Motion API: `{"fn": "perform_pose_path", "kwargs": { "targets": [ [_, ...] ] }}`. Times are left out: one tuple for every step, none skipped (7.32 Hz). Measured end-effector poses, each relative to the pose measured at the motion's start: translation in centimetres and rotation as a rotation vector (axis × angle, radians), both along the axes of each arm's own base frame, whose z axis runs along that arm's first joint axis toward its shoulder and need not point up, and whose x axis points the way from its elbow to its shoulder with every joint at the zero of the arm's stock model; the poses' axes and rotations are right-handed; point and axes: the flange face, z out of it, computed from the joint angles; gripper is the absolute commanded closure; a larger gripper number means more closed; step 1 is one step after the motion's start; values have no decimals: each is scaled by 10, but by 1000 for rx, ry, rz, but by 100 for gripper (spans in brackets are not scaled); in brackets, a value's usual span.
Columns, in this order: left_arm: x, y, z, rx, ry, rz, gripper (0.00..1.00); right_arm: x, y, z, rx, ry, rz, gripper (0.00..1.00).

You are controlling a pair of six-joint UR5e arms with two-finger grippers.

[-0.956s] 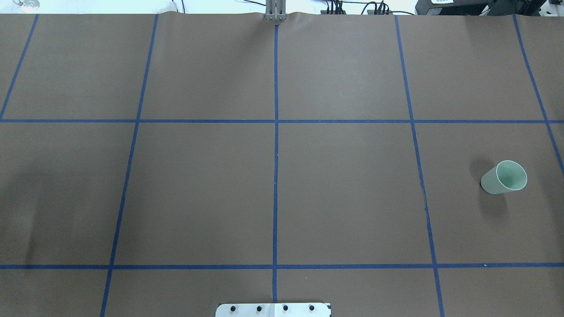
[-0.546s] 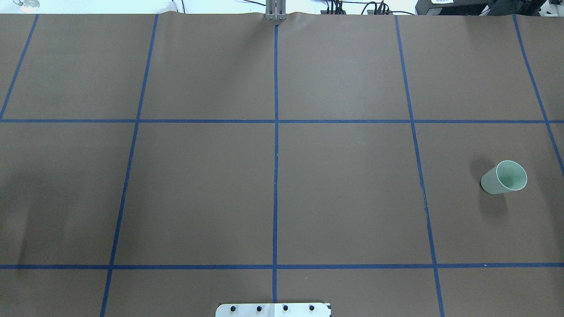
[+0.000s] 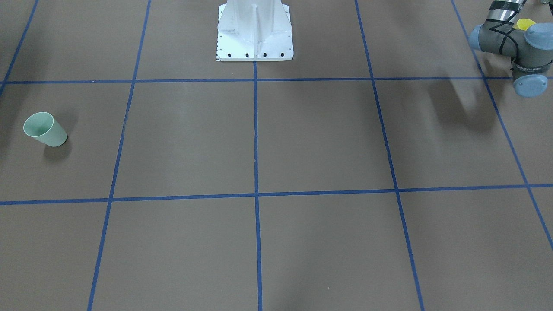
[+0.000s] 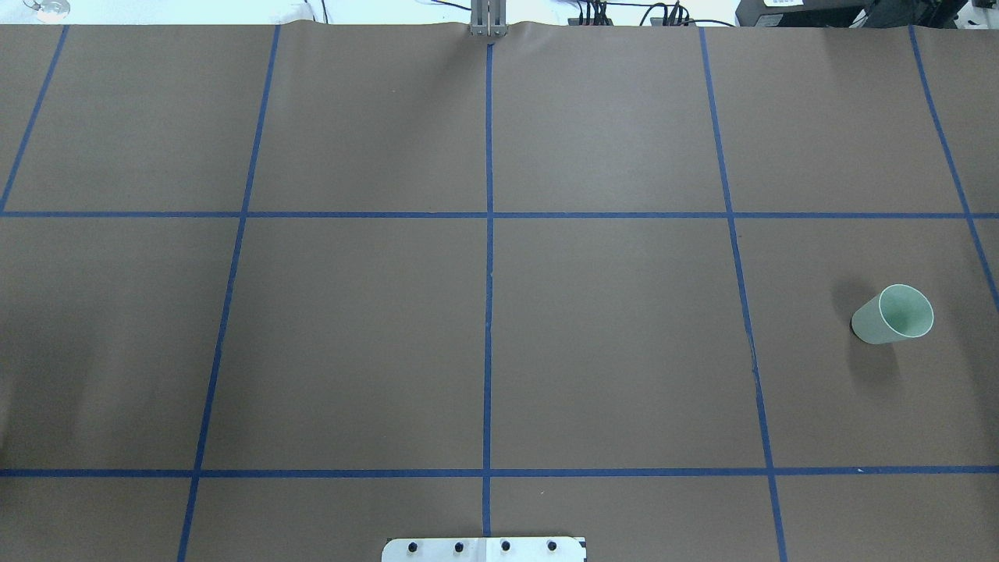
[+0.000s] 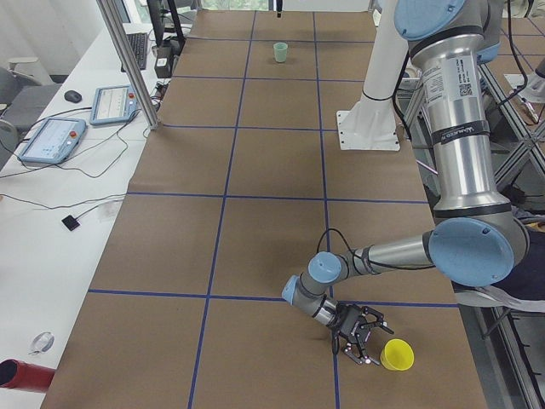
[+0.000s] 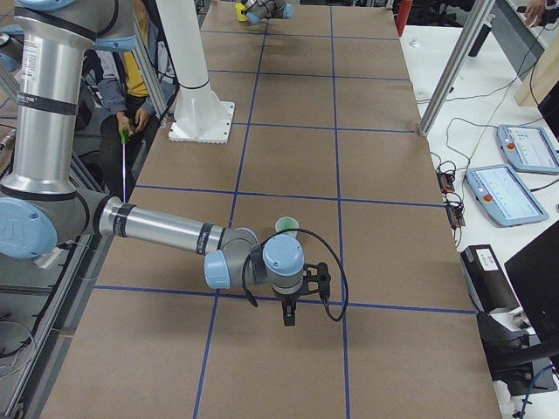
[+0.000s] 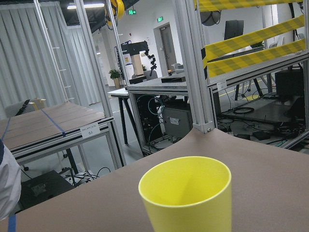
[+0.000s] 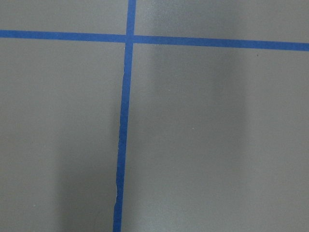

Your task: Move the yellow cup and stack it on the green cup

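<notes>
Basically, left gripper hovering beside yellow cup, right gripper pointing down over blue tape, green cup standing upright on the right, both grippers open.

**Yellow cup stood close before the left wrist camera**

The yellow cup stood upright and near, low in the middle of the view, its open mouth up and its inside bare. It rested on the brown table, whose far edge ran just behind it. A strip of blue tape showed at the near left corner, with white cloth above it at the left edge. Beyond the table edge an aluminium post rose, and yellow-and-black striped bars crossed to its right. Far to the left hung grey curtains, a second table stood before them, and a potted plant stood farther back.
</notes>
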Motion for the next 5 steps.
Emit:
{"fn": "perform_pose_path", "kwargs": {
  "targets": [
    [-4, 4, 7, -6, -5, -1, 0, 0, 0, 0, 0, 0, -1, 0],
    [-8, 9, 15, -14, -10, -6, 0, -1, 0, 0, 0, 0, -2, 0],
    [-14, 15, 26, -27, -17, -12, 0, -1, 0, 0, 0, 0, -3, 0],
    [-20, 21, 36, -37, -25, -16, 0, -2, 0, 0, 1, 0, -4, 0],
    [-23, 25, 43, -46, -29, -22, 0, -2, 0, 0, 1, 0, -4, 0]
  ]
}}
